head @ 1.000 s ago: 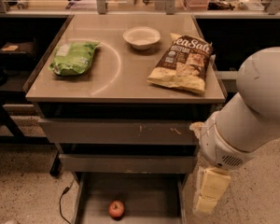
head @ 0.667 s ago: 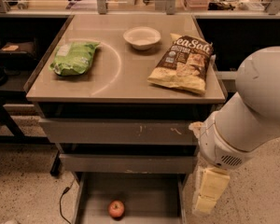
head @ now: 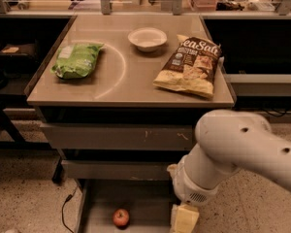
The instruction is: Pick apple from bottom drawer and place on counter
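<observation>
The apple (head: 120,217), small and red, lies on the grey floor of the open bottom drawer (head: 145,203), towards its left side. The tan counter (head: 136,79) with its curved white line tops the cabinet above. My white arm comes in from the right and bends down in front of the cabinet's right half. My gripper (head: 184,220) shows only as a cream block at the bottom edge, over the drawer's right part and to the right of the apple. It is apart from the apple.
On the counter lie a green bag (head: 76,59) at the left, a white bowl (head: 147,38) at the back middle and a chip bag (head: 189,67) at the right. Two shut grey drawers (head: 116,137) sit above the open one. A black cable (head: 65,210) lies on the floor at the left.
My arm has swung left and lower, in front of the cabinet. The cream gripper block now sits over the drawer's right part, nearer the apple. The apple has not moved.
</observation>
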`<state>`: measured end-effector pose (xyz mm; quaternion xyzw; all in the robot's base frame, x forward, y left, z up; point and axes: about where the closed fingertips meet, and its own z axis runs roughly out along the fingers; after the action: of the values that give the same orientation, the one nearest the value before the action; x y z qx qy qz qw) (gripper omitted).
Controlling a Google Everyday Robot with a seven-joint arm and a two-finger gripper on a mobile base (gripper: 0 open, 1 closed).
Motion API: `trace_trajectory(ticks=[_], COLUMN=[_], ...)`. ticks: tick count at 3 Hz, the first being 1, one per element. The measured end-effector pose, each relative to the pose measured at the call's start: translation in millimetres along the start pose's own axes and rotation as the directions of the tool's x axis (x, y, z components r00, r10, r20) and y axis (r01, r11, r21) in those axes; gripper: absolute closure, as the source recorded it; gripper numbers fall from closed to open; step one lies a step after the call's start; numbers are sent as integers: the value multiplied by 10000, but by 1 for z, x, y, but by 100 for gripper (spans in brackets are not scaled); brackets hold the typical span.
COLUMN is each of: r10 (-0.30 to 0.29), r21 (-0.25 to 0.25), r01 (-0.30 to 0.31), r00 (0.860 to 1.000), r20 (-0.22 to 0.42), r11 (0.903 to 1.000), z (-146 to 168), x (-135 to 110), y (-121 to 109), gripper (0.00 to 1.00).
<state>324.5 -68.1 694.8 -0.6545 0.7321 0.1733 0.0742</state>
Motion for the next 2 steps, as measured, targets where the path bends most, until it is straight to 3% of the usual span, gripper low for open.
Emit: trace_trajectory(ticks=[1,2], r10=[-180,-187], r21=[-458,-462], r01=[189,194], r00=[9997,9997], r20=[188,170], r11=[9988,9987], z=[74,73], x=[-4,-4], y=[-4,-3], gripper=[0,0])
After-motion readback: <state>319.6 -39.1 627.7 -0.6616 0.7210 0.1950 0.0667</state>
